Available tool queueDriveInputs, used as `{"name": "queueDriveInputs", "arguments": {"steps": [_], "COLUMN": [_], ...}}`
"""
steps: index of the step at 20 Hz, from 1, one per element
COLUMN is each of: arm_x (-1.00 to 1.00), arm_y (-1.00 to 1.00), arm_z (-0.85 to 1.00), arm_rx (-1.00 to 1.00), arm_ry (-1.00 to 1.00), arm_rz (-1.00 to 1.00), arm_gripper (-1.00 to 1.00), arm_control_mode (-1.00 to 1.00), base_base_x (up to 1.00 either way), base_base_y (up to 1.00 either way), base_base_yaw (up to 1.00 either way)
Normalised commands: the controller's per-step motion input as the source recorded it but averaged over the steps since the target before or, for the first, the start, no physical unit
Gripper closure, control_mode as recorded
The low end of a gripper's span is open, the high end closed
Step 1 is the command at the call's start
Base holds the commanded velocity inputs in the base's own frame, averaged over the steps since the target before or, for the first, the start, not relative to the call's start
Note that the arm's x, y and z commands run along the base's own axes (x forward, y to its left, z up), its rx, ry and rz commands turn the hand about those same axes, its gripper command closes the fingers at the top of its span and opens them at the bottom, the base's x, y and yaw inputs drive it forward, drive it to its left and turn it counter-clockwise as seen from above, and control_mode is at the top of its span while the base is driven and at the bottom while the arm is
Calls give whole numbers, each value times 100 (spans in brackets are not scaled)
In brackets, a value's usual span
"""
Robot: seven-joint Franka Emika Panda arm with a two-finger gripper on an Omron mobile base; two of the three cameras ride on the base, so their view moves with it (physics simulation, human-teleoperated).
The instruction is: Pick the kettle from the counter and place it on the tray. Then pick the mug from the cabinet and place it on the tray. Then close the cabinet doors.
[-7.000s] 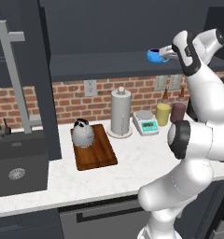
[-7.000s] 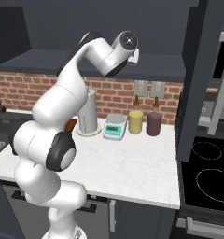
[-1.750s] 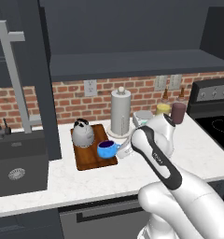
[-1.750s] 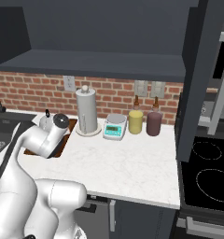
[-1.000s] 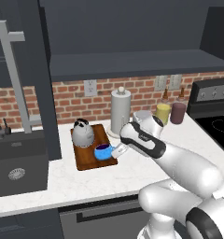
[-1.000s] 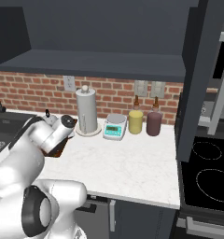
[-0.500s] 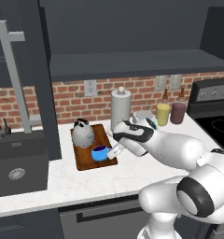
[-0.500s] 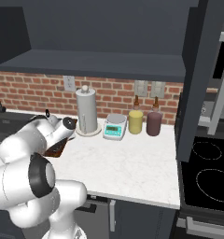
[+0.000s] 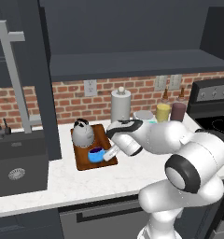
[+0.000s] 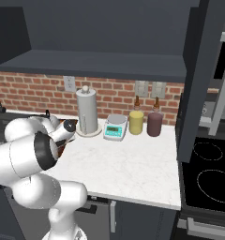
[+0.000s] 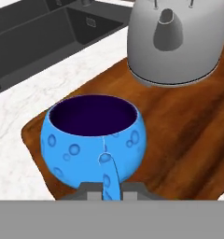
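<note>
Bright blue mug [image 11: 93,135] is sitting upright on the wooden tray [image 11: 188,135], right in front of the gripper [image 11: 106,186], whose jaws are pinched tight on the mug's handle at the bottom of the hand view. The silver kettle [image 11: 177,39] is on the same tray just behind the mug, not touching it. From the left base view the mug [image 9: 96,153] is on the tray's [image 9: 86,163] front half near the tabletop [image 9: 128,175] edge, kettle [image 9: 82,133] behind it.
</note>
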Motion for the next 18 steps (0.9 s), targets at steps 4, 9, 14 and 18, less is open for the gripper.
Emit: {"name": "queueDriveInputs", "arguments": {"steps": [4, 9, 14, 18], "arm_x": [24, 29, 22, 3], "arm_y": [0, 0, 1, 5], "arm_z": [-12, -10, -18, -21], "arm_rx": [0, 0, 0, 0], "arm_ry": [0, 0, 0, 0], "arm_rz": [1, 0, 1, 2], "arm_gripper": [100, 100, 100, 100], "arm_control_mode": [-100, -100, -100, -100], "base_base_x": [0, 0, 0, 0], "base_base_y": [0, 0, 0, 0], "base_base_yaw": [0, 0, 0, 0]}}
